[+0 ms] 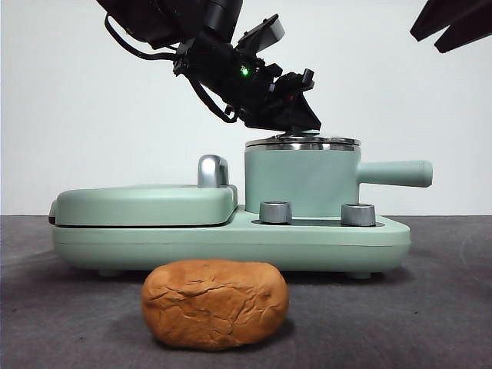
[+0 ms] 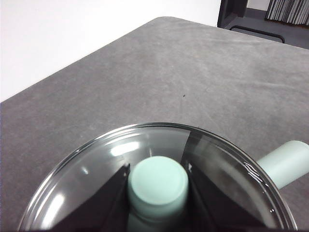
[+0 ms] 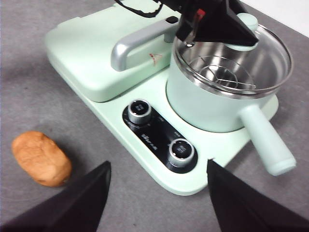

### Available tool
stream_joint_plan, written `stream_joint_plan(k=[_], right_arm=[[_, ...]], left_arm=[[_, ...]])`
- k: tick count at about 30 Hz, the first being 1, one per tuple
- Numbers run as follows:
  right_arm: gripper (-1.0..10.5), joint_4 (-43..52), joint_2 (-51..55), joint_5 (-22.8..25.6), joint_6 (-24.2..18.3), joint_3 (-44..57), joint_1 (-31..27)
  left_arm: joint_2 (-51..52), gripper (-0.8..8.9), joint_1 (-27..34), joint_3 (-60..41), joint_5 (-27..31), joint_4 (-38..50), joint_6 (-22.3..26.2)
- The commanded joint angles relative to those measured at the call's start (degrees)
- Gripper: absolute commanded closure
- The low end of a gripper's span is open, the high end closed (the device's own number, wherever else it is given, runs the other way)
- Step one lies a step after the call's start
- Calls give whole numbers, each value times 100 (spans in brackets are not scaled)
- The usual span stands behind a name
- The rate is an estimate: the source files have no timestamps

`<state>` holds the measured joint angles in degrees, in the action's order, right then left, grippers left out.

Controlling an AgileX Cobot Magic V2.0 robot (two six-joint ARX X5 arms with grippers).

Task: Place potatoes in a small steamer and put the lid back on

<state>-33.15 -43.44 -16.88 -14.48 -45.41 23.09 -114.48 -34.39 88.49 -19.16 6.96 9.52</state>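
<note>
Bread [image 1: 214,304] on table, L gripper [image 2: 158,186] clamped on lid knob [image 2: 158,182].

A dark grey felt-like table [image 2: 193,82] stands before a plain white wall [image 1: 69,115], evenly lit.

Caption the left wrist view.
Left gripper clasps the lid's green knob over the steamer pot.

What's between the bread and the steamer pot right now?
In the right wrist view, bare grey table, then the appliance's base with two knobs, separates the bread from the steamer.
</note>
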Motion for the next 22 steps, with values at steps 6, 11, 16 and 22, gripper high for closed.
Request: stream_joint_plan(k=[6, 11, 16, 22], right_arm=[[630, 59, -33, 44, 170, -111, 31], [630, 59, -33, 44, 188, -111, 31], [630, 59, -33, 42, 188, -111, 31], [630, 57, -33, 39, 188, -111, 31]], left_arm=[[345, 799, -39, 149, 35, 28, 164], [699, 799, -39, 149, 35, -101, 164], [1193, 799, -35, 149, 33, -787, 153], [1980, 799, -33, 146, 85, -2221, 151]])
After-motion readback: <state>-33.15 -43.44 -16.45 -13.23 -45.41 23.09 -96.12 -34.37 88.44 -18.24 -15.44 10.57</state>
